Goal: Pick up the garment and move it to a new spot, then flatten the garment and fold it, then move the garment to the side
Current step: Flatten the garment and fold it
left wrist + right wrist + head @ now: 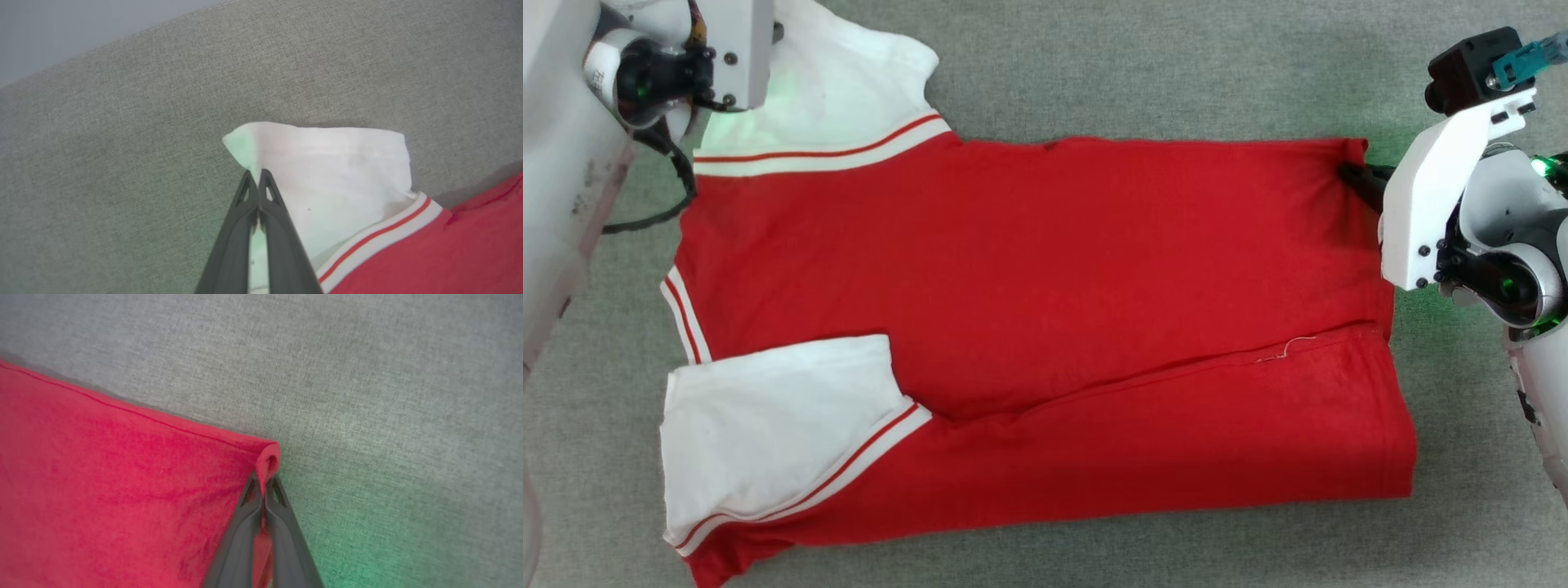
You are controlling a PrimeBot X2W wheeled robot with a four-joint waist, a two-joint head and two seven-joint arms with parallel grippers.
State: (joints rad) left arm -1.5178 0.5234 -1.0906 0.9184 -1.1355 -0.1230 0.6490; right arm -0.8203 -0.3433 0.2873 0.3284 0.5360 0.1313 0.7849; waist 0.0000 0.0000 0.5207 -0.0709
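Note:
The garment (1045, 327), a red jersey T-shirt with white sleeves and striped trim, lies spread on the grey cloth surface, its near long edge folded over toward the middle. In the left wrist view my left gripper (256, 177) is shut on the edge of the far white sleeve (327, 179). The same arm's wrist sits over that sleeve at the top left of the head view. My right gripper (264, 482) is shut on the garment's far right hem corner (267, 457), which curls up between the fingers; its dark fingers (1364, 181) show at that corner.
The grey fabric surface (1143, 73) runs on all sides of the garment, with bare room beyond its far edge and to the right. In the left wrist view the surface's far edge (122, 38) meets a pale wall.

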